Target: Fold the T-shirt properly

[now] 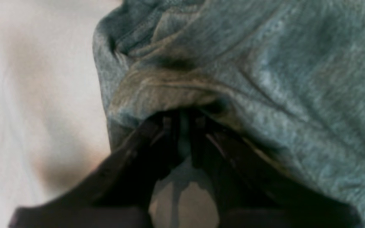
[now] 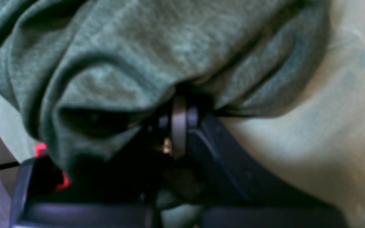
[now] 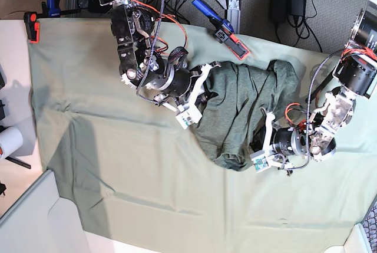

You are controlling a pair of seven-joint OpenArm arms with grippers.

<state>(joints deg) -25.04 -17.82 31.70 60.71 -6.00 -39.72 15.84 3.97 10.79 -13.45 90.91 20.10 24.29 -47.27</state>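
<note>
Two claws grip the T-shirt (image 3: 238,108), which lies bunched on the green cloth (image 3: 118,170) over the tabletop, right of centre; the left claw (image 1: 184,123) pinches a folded edge at the shirt's near right side; the right claw (image 2: 177,104) is closed on gathered fabric at its far left side; a blue-handled tool (image 3: 219,28) lies beyond the shirt

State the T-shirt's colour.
Dark heathered grey-green T-shirt, clearest in the base view.
</note>
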